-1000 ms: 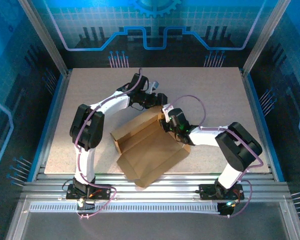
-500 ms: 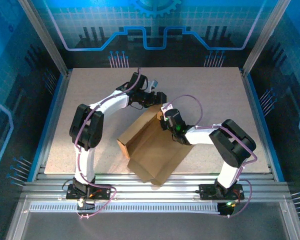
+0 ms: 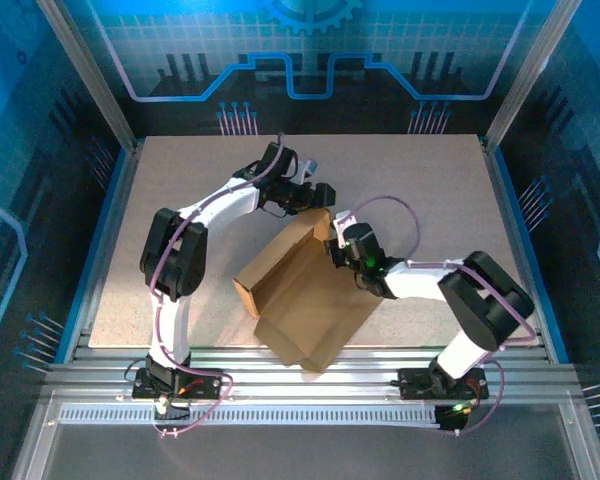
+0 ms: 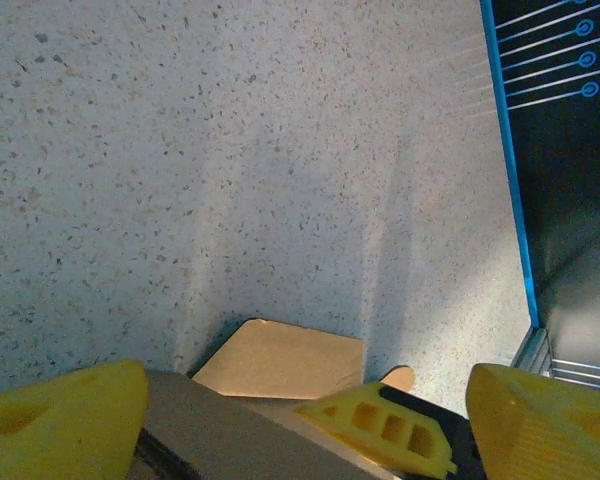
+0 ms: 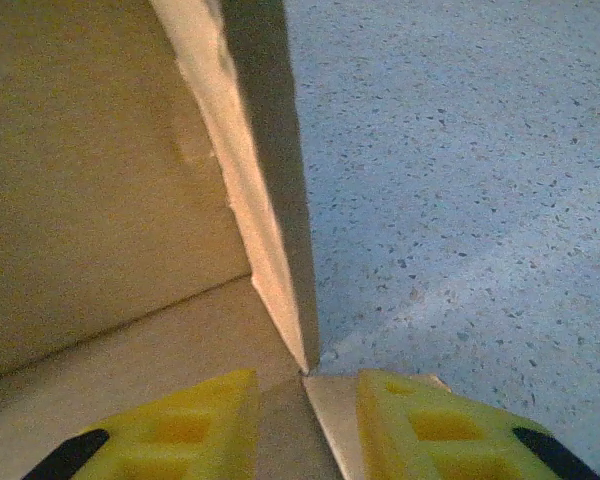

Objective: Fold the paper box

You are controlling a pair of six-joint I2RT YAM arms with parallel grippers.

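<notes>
The paper box (image 3: 310, 300) is plain brown cardboard lying mid-table, its long back-left wall standing up and a flat flap reaching toward the front edge. My left gripper (image 3: 318, 195) hovers just beyond the box's far corner, jaws wide open with nothing between them. In the left wrist view (image 4: 300, 410) a small box flap (image 4: 280, 360) and one of the right gripper's yellow fingers (image 4: 380, 425) lie below it. My right gripper (image 3: 332, 243) sits at that same far corner. In the right wrist view (image 5: 305, 415) the jaws stand slightly apart, astride a thin cardboard edge (image 5: 330, 425) where the upright wall (image 5: 100, 180) ends.
The speckled table (image 3: 420, 180) has free room to the right of and behind the box. The box's near corner hangs over the aluminium rails (image 3: 400, 362) at the front. Blue walls and frame posts (image 3: 525, 70) close the sides.
The box slid and turned a little to the right, then stayed put. My right gripper's jaws have parted slightly on the cardboard edge, and its elbow swung right. The left jaws widened.
</notes>
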